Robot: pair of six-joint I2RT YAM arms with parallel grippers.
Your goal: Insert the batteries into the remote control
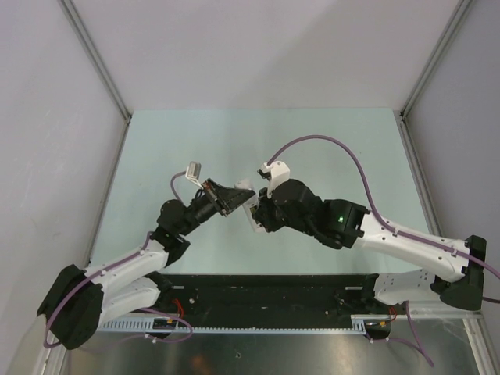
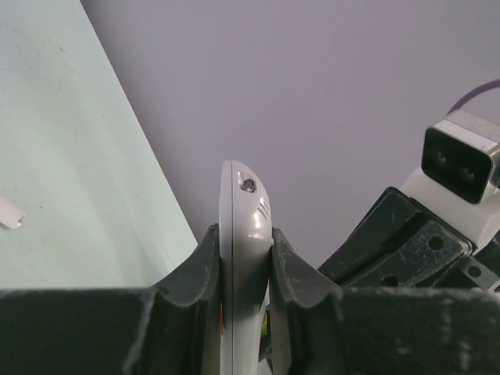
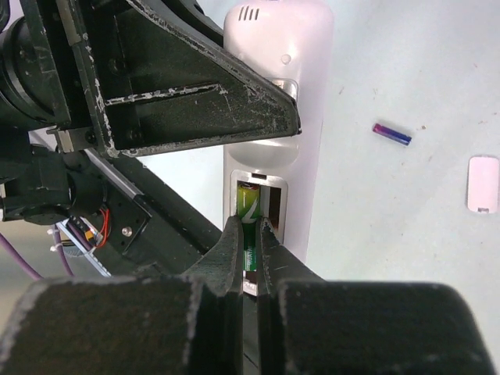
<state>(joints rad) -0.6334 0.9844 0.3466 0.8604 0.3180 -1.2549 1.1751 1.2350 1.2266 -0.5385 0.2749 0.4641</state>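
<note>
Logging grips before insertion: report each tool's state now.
Left tool: closed on the remote control.
Right tool: closed on the green battery.

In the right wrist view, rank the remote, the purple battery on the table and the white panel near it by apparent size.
1. remote control: largest, though held nearer the camera.
2. white panel.
3. purple-blue battery: smallest; these two both lie on the table, so comparable.

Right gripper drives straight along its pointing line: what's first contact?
Likely the remote control: the right gripper aims into its battery recess, so the green battery it pinches would meet the recess's far end. Depth unclear.
</note>
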